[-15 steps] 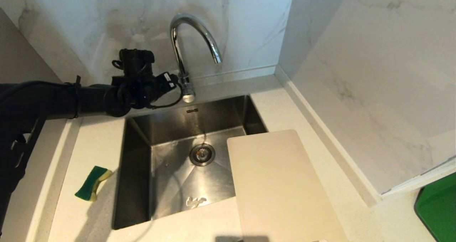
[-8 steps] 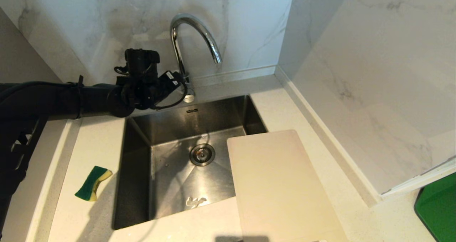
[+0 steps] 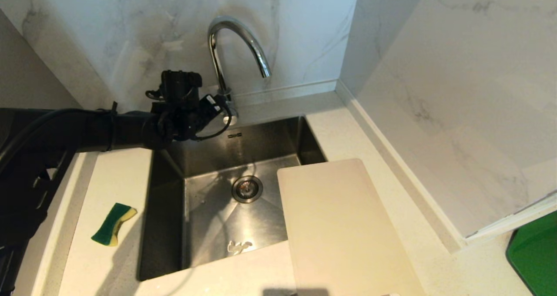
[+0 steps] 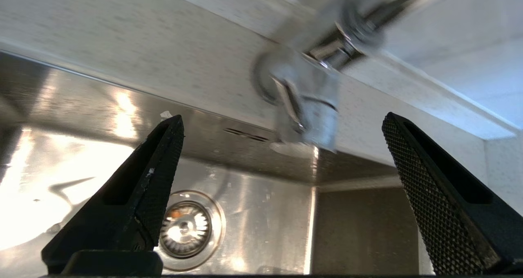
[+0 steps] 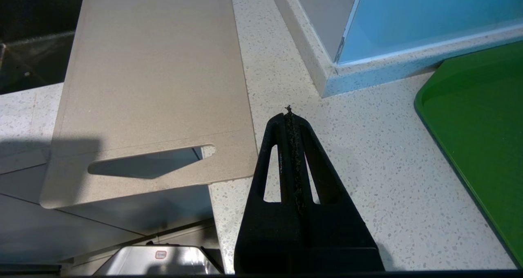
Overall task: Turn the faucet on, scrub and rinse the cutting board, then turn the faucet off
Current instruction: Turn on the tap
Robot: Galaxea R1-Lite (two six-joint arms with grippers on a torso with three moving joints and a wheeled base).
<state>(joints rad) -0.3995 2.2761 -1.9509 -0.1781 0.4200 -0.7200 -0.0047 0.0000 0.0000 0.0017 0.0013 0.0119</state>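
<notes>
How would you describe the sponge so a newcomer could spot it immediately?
Start at the steel sink set into the pale counter, with the chrome faucet at its back. On the counter strip to the robot's left of the basin lies the sponge, near the front corner. It is small, green with a yellow layer, unlike the large cream cutting board on the opposite side.

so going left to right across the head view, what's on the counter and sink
sponge → sink drain → cutting board → green tray
</notes>
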